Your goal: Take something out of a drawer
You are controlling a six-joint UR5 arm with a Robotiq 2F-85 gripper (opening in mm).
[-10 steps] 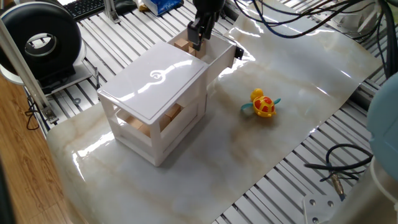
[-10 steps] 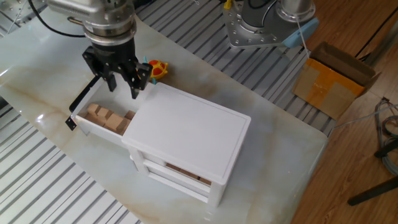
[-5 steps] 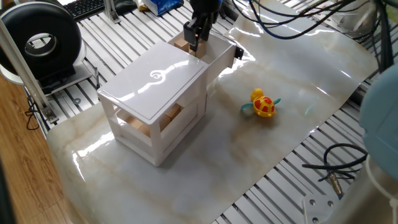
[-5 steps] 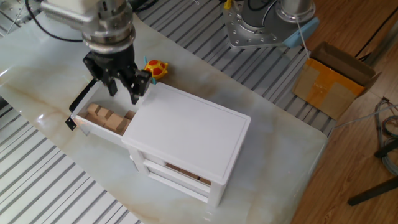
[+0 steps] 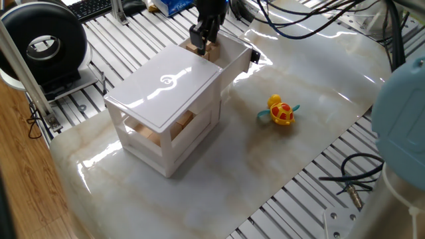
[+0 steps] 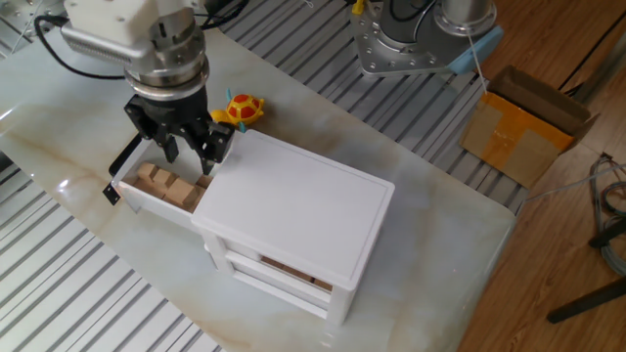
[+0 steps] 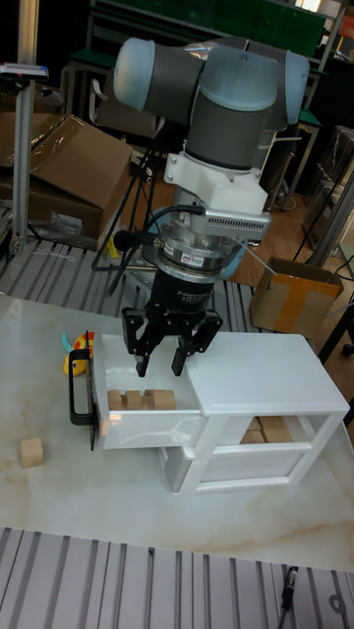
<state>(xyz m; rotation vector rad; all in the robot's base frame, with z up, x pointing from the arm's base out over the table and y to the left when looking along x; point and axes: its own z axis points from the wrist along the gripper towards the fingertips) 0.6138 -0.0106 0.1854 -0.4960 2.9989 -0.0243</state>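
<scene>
- One marble-look desk (image 5: pixel 312 113) carries one white two-tier cabinet (image 6: pixel 293 210).
- Its upper drawer (image 7: pixel 138 425), black bar handle (image 7: pixel 79 395), is pulled out.
- One gripper (image 7: pixel 162 366) hangs over the open drawer, fingers (image 7: pixel 141 359) spread apart, holding nothing.
- One turtle toy (image 5: pixel 281 111) lies at 3 o'clock of the cabinet.
- Several wood cubes (image 7: pixel 143 399) show in the drawer; one more cube (image 7: pixel 32 452) sits on the desk.
</scene>
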